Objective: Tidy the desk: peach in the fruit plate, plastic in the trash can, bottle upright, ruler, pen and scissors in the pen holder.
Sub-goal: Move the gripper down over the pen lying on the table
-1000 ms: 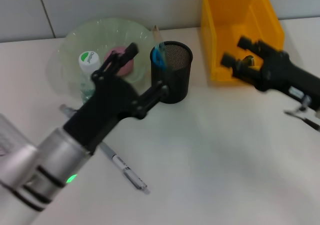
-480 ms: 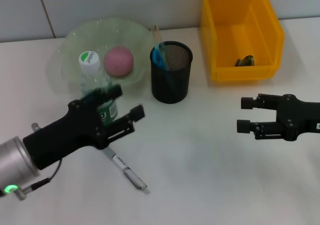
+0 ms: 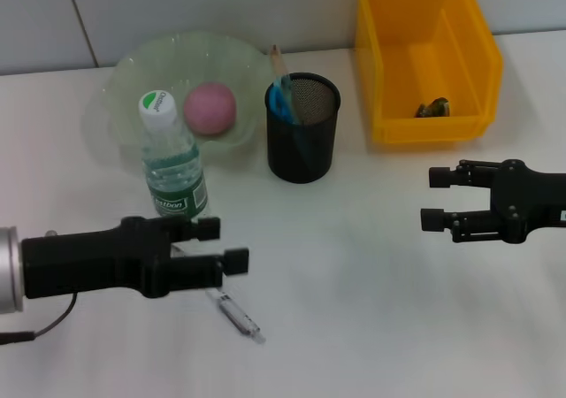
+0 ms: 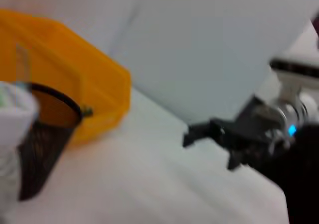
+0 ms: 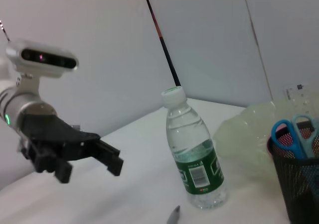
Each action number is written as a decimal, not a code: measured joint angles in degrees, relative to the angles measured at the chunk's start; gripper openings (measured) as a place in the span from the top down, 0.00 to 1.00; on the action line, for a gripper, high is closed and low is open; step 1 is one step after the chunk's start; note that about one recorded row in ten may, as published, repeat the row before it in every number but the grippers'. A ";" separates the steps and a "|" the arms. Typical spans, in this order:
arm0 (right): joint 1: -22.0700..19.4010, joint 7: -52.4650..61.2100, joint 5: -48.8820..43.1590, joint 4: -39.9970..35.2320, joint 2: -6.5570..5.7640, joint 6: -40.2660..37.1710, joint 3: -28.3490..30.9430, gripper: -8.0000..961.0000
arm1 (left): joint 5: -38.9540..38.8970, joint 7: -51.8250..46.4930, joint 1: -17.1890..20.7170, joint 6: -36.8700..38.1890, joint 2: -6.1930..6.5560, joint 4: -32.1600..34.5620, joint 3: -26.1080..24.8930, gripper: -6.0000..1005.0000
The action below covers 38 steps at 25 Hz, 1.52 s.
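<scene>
Left hand [image 3: 221, 246] low on the left, fingers apart, pointing right, right hand [image 3: 433, 199] opposite, fingers apart, pointing left

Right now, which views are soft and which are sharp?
Left wrist view: blurred throughout, pen holder and yellow bin smeared. Right wrist view: sharp on the bottle. Head view: mostly crisp, pen readable.

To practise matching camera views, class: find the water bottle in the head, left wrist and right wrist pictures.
Head view: water bottle upright before the fruit plate.
Left wrist view: only a blurred white sliver at the edge.
Right wrist view: centre.
Shared landmark: black pen holder.
</scene>
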 joint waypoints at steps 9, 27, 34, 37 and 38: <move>-0.20 0.01 -0.17 -0.30 0.17 0.09 -0.04 0.14 | 19.04 -1.62 -2.64 5.87 -4.87 11.16 -4.68 0.22; -0.49 8.93 -2.46 -1.08 0.53 2.86 -0.01 0.14 | 46.75 18.09 -21.34 12.73 -5.15 16.38 4.43 0.22; 0.26 12.35 -2.44 -1.07 0.97 5.45 1.57 0.14 | 53.75 24.63 -27.22 12.93 -5.44 16.57 10.93 0.23; 0.57 12.81 -2.44 -0.99 1.07 5.99 1.59 0.14 | 55.48 26.13 -29.20 13.44 -5.62 16.42 13.90 0.23; 0.60 12.86 -2.44 -0.95 1.11 6.07 1.60 0.14 | 55.94 26.50 -30.05 13.58 -5.72 15.96 15.60 0.23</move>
